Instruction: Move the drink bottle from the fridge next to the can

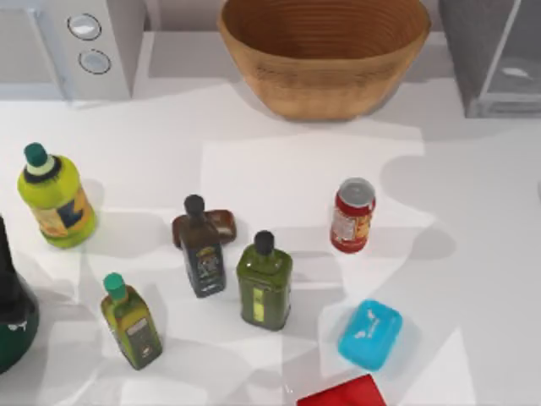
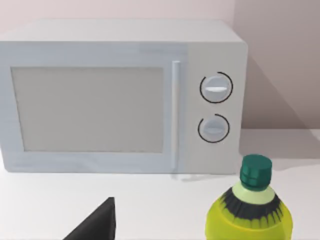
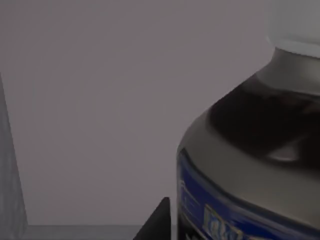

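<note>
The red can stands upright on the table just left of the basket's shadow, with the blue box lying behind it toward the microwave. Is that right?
Not quite. The top view shows the blue box nearer the front edge than the red can, away from the microwave. The rest holds.

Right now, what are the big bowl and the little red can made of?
The bowl looks like woven wicker or wood: tan, matte, with ringed ridges inside. The can seems metal: a shiny silver top, with red printed sides and a whitish label.
</note>
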